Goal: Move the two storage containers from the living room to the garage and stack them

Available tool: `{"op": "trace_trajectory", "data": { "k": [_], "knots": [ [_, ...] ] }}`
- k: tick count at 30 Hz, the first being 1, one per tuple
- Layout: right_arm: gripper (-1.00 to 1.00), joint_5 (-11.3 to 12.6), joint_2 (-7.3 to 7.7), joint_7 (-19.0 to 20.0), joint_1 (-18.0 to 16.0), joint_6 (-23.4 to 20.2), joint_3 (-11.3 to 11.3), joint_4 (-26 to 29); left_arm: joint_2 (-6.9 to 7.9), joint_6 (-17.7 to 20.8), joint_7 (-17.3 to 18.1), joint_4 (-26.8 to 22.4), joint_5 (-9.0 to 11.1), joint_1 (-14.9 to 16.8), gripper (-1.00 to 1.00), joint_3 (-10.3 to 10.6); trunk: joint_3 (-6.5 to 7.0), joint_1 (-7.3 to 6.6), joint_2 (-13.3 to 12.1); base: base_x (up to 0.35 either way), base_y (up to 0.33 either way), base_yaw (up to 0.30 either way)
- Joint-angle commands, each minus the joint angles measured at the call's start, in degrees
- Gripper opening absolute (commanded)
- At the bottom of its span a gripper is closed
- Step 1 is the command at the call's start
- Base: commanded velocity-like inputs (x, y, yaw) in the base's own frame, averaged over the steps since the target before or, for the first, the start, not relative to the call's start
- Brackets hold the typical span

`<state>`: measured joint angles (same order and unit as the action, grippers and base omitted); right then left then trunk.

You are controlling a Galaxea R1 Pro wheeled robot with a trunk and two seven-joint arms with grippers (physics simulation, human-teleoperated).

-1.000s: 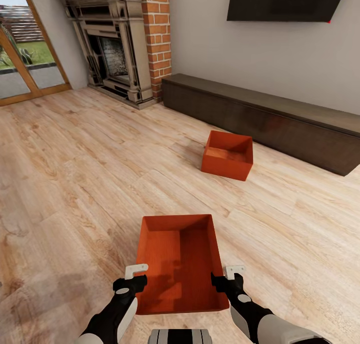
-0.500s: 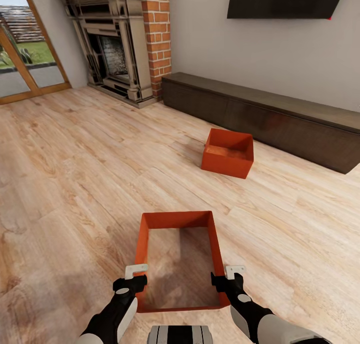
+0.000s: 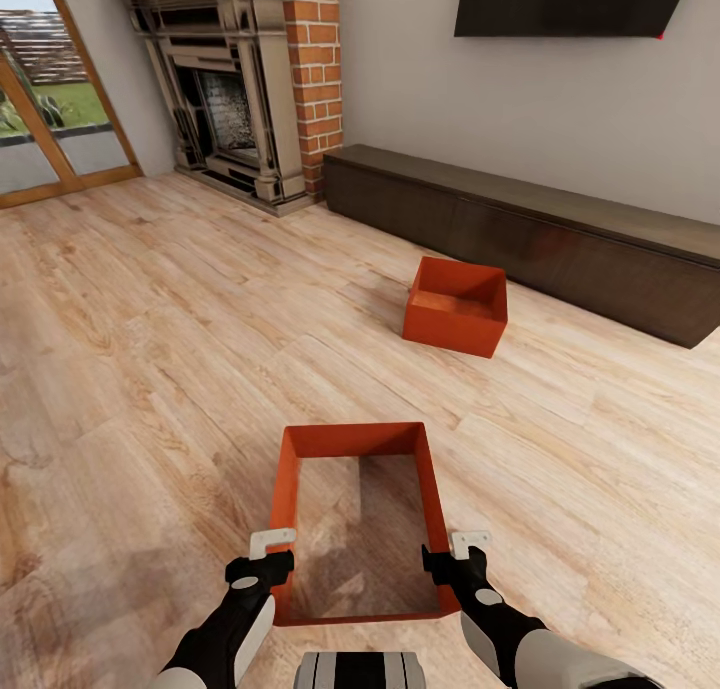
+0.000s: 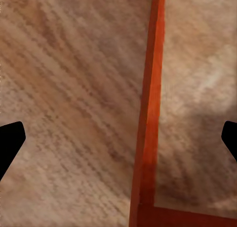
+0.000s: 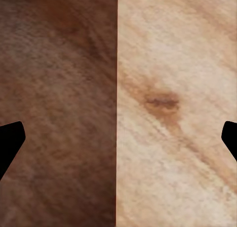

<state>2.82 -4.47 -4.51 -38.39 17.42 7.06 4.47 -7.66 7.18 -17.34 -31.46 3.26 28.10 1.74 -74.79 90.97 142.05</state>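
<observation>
Nothing shifts since half a second ago. On the living room plank floor (image 3: 150, 369), the near storage container (image 3: 430, 489) lies lengthwise ahead; left claw (image 3: 272, 559) and right claw (image 3: 452, 557) gape astride its side walls, gripping nothing. The other container (image 3: 455, 307) sits farther off.

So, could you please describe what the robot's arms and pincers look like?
Both arms have pale grey shells with black wrists and joints. The left pincer and the right pincer have black fingers with small white brackets beside them. No cables or markings are visible.

Home living room, brick fireplace (image 3: 250, 99), wall TV (image 3: 570, 4), plank floor (image 3: 150, 349)
</observation>
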Motion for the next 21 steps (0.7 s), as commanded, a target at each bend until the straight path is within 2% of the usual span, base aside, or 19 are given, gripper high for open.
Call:
{"op": "trace_trajectory", "data": {
  "k": [1,17,18,21],
  "knots": [
    [1.00,0.5,-0.01,-0.3,0.0,0.2,0.9,-0.3,0.01,0.3,-0.3,-0.1,0.3,0.0,1.00,0.2,-0.04,0.05,0.0,0.000,0.000,0.000],
    [1.00,0.5,0.00,-0.3,0.0,0.2,0.9,-0.2,-0.16,0.3,-1.0,0.5,0.4,0.0,1.00,0.2,-0.04,0.05,0.0,0.000,0.000,0.000],
    [-1.00,0.5,-0.01,-0.3,0.0,0.2,0.9,-0.2,-0.16,0.3,-1.0,0.5,0.4,0.0,-1.00,0.2,-0.04,0.05,0.0,0.000,0.000,0.000],
    [-1.00,0.5,-0.01,-0.3,0.0,0.2,0.9,-0.3,-0.13,0.4,-1.0,0.8,0.7,0.0,-1.00,0.1,-0.04,0.05,0.0,0.000,0.000,0.000]
  ]
}}
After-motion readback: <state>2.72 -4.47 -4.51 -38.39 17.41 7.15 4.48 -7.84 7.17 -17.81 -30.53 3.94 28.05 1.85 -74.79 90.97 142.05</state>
